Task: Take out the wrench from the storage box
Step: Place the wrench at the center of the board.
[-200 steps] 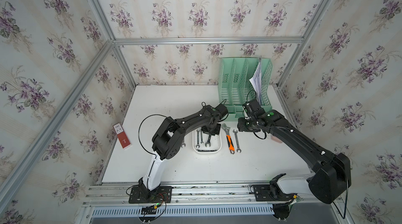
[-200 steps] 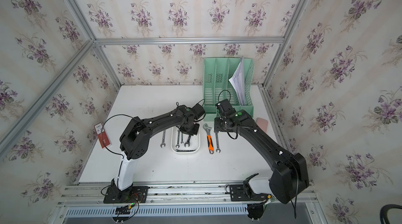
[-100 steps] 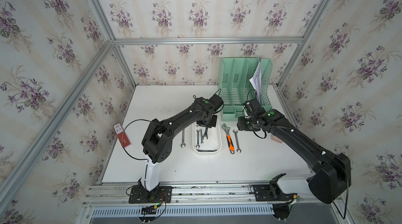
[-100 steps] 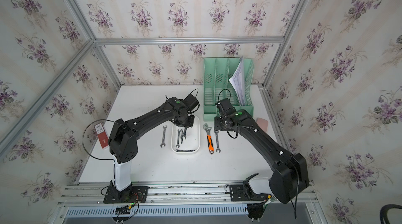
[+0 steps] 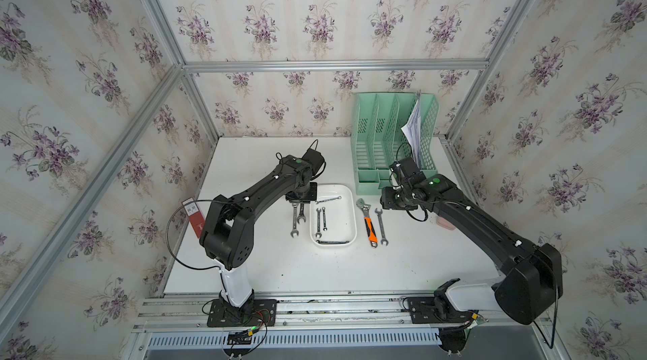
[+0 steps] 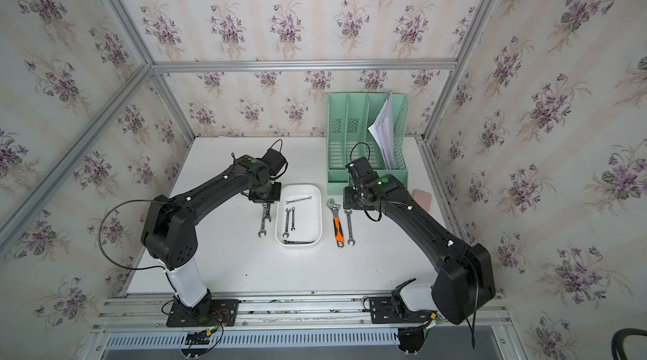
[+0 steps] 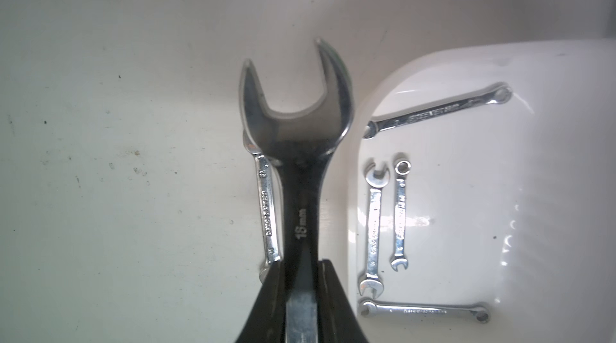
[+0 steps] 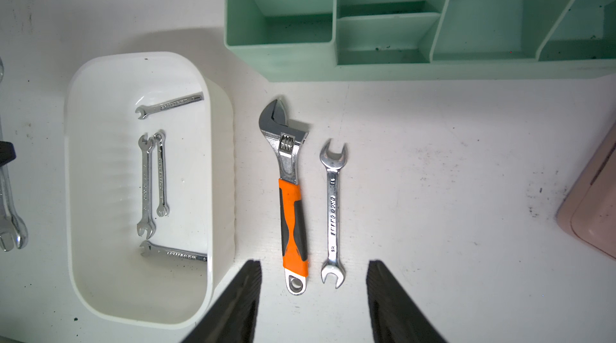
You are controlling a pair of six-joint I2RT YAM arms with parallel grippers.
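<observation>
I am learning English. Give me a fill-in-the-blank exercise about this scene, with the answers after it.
1. The storage box holds ____ small wrenches.
2. The adjustable wrench beside it has an ____ handle.
3. The left pincer grips the large wrench; the right pincer is ____.
4. The flat case is ____.
Missing words: four; orange; open; pink.

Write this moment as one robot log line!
left fingers: shut on wrench | wrench: held outside storage box | right fingers: open, empty | in box: four small wrenches
</observation>
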